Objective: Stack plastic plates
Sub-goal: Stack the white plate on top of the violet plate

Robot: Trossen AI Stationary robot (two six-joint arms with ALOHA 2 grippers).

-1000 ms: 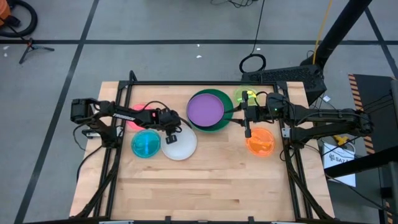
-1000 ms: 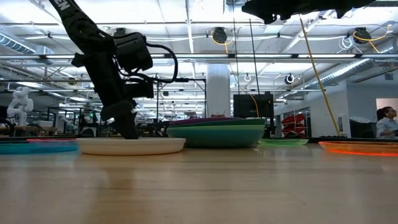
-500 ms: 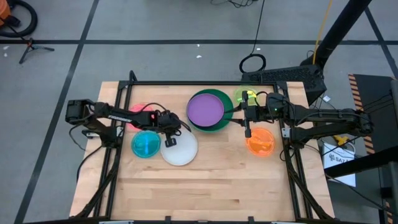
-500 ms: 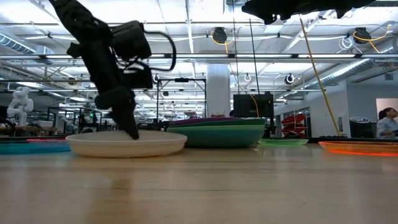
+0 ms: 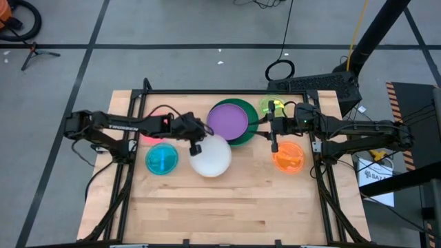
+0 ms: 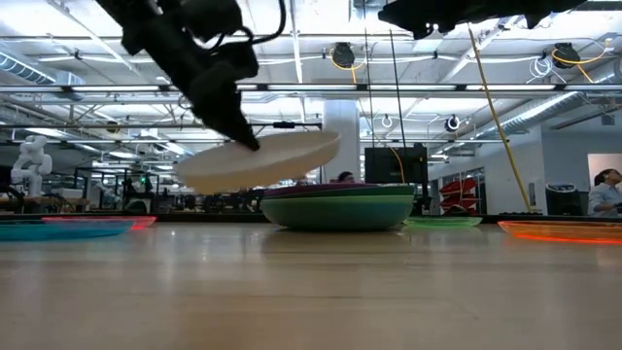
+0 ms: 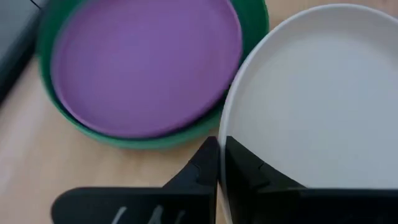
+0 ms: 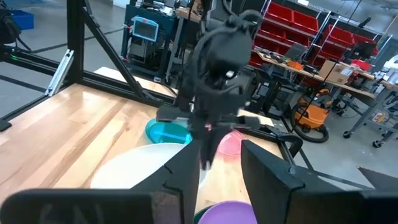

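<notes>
The white plate [image 5: 212, 157] is in the air next to the stack, where the purple plate [image 5: 228, 121] lies in the dark green plate [image 5: 242, 138]. My left gripper [image 5: 195, 147] is shut on the white plate's left rim. In the low view the white plate [image 6: 262, 160] hangs tilted above the table, about level with the stack's top [image 6: 335, 192]. My right gripper [image 5: 274, 141] is open and waits between the lime plate [image 5: 270, 107] and the orange plate [image 5: 288, 156]. The pink plate [image 5: 149, 133] lies flat under the left arm, and the blue plate lies flat on the arm's near side. My left gripper pinches the white plate's rim [image 7: 222, 134] between its two fingers, one finger [image 7: 252, 174] on the upper face and the other [image 7: 202, 165] outside the edge. The fingers slant down from the table's left. The plate is lifted clear and tilted, its right side higher.
Black frame rails run along the table's left, right and far edges [image 5: 227, 91]. A broad stretch of bare wood [image 5: 220, 207] lies toward the near edge. A person [image 6: 604, 190] stands far off in the room behind.
My left gripper, gripping the white plate's rim, has risen and moved toward the table's right, toward the purple and green stack. The white plate, flat on the table a second ago, has slid slightly, then come up clear of the wood and now hangs tilted.
</notes>
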